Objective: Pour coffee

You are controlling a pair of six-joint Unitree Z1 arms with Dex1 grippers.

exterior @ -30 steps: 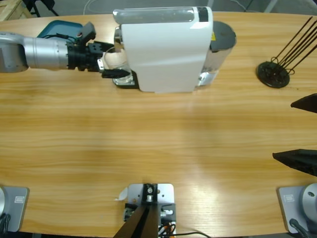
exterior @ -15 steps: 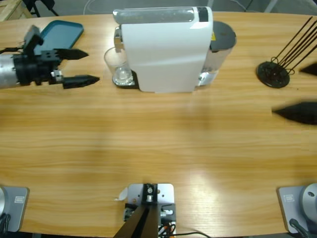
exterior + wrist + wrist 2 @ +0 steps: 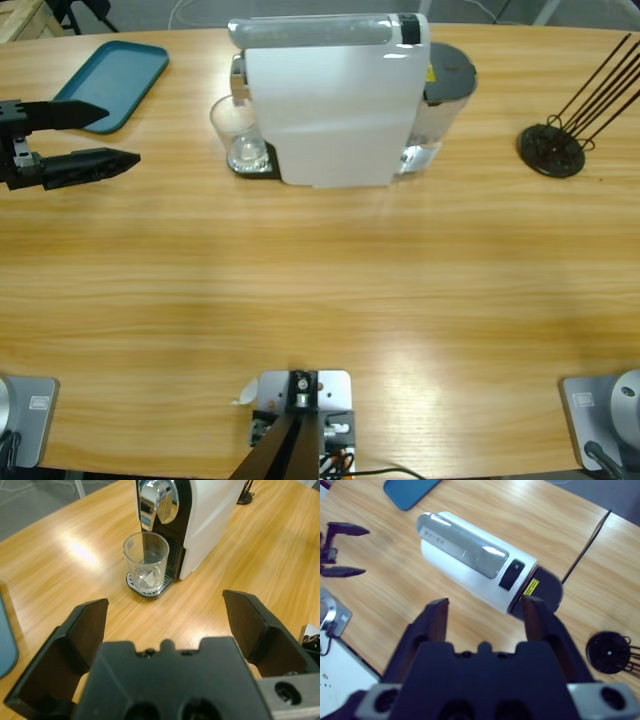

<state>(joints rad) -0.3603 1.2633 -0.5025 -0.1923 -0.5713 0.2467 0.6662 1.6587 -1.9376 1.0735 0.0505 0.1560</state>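
The glass (image 3: 237,138) stands on the drip tray (image 3: 148,587) of the coffee machine (image 3: 335,100), directly under the spout (image 3: 159,502). In the left wrist view the glass appears nearly empty; whether any coffee lies in it cannot be told, only a pale reflection at its base.

The left gripper (image 3: 100,135) hangs at the left edge of the tabletop (image 3: 320,290), well apart from the glass and just beside the blue tray (image 3: 115,70). Its fingers are spread wide and nothing is held. The right gripper (image 3: 485,617) is not seen in the high view; in its own wrist view it looks down on the machine from above, fingers parted and empty.

The step in hand is judged to be brewing, with the glass already placed. The machine's button (image 3: 512,571) on the top face should be pressed by one fingertip, squarely and lightly, so that the machine is not shifted. The glass should be left untouched and centred under the spout. The rack (image 3: 552,148) at the right should be avoided during any approach.
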